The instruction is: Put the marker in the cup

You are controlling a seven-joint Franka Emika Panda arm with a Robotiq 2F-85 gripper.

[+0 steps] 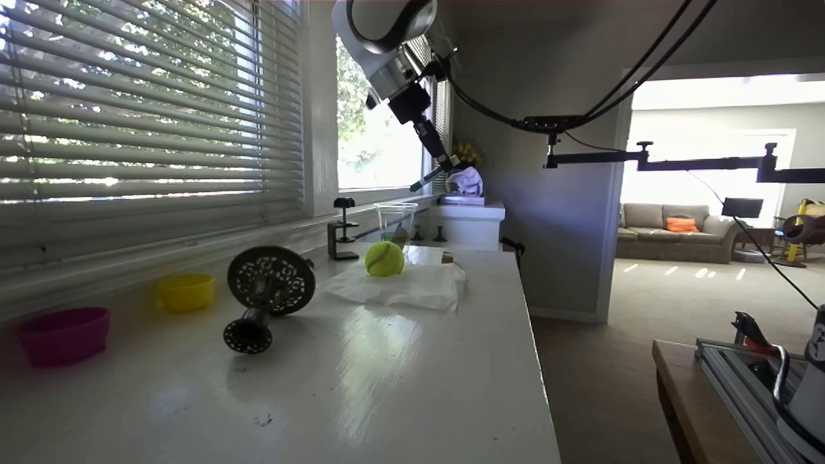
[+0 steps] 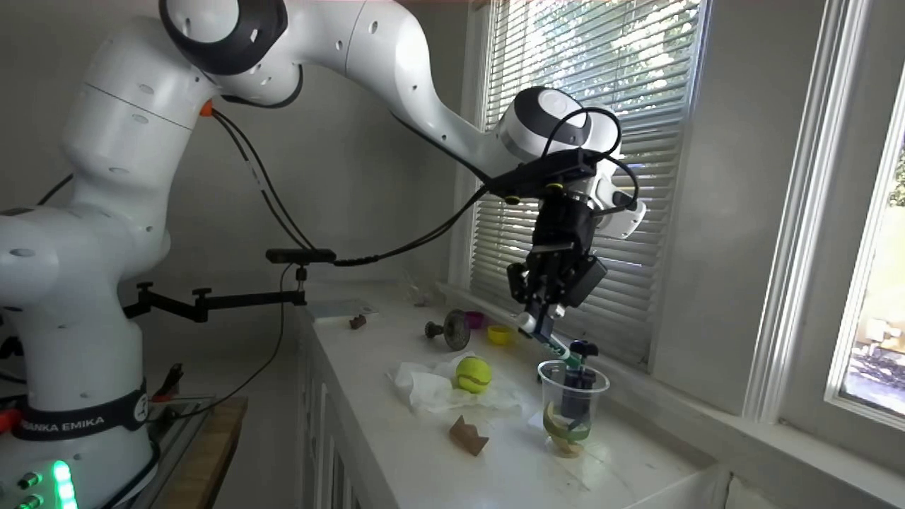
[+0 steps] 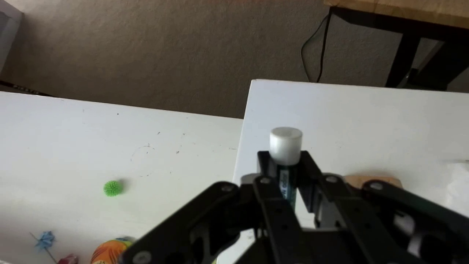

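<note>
The marker point(image 2: 555, 346) is tilted in the gripper point(image 3: 285, 159), whose fingers pinch it from both sides; in an exterior view its green end shows above the rim of the clear cup point(image 1: 395, 222). The cup stands on the white counter point(image 1: 445, 361), near a tennis ball point(image 1: 384, 259) that sits on crumpled paper point(image 1: 412, 290)

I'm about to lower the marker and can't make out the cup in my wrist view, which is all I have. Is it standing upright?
Observer: Yes, the clear cup stands upright in both exterior views.
Operator: Am I below its rim?
Observer: It doesn't look so: in an exterior view the green end of the marker shows above the rim.
Operator: Anything near the cup?
Observer: Yes, a tennis ball rests on white paper nearby.
</note>
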